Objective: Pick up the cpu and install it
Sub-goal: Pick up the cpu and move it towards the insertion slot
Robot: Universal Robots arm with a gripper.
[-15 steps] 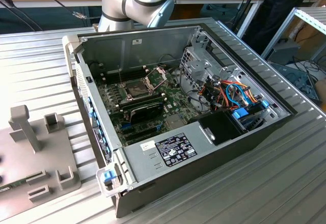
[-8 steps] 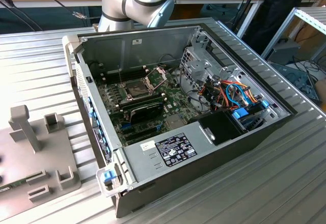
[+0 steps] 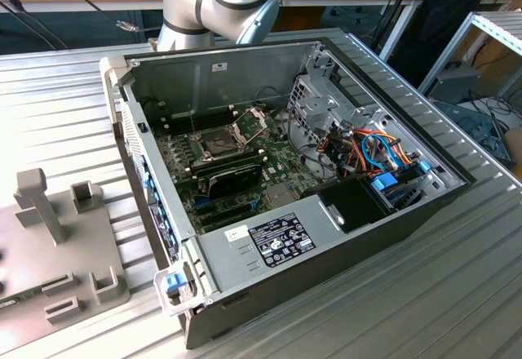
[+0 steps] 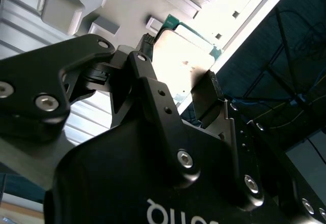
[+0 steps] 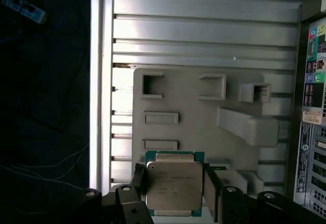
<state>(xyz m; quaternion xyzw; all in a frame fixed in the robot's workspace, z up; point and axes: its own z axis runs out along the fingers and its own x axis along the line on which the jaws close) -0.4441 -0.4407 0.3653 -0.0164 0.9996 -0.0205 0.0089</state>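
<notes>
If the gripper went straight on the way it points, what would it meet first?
Likely the grey fixture plate: the gripper, shut on the cpu, points at it, nothing between; depth unclear.

cpu (image 5: 173, 186) flat, silvery top, green edge, gripped between fingers (image 5: 210, 186)

The end effector (image 5: 173, 177) points down, both black fingers (image 5: 210, 188) pressed against opposite edges of the cpu (image 5: 173, 188).
</notes>
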